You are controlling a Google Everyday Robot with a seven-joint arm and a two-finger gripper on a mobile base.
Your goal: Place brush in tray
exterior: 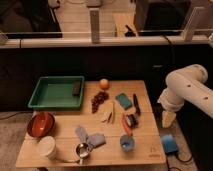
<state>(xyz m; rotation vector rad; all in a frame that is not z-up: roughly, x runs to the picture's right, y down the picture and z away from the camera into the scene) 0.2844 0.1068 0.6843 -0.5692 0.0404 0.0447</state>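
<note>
The brush (135, 106) lies on the wooden table (145, 152) right of centre, its black handle pointing away and its whitish head (131, 120) nearer me. The green tray (45, 104) sits at the table's far left corner with a small black block (76, 88) inside it at its right end. My white arm (187, 90) reaches in from the right. The gripper (168, 119) hangs pointing down just beyond the table's right edge, level with the brush head and a short way right of it. It holds nothing that I can see.
Near the brush are a teal sponge (123, 100), a carrot (127, 127), a banana (109, 114) and a blue cup (127, 143). An orange (103, 83) and grapes (98, 101) lie between brush and tray. A red-brown bowl (41, 124), white cup (46, 146), metal cup (81, 150) and grey cloth (89, 136) sit front left.
</note>
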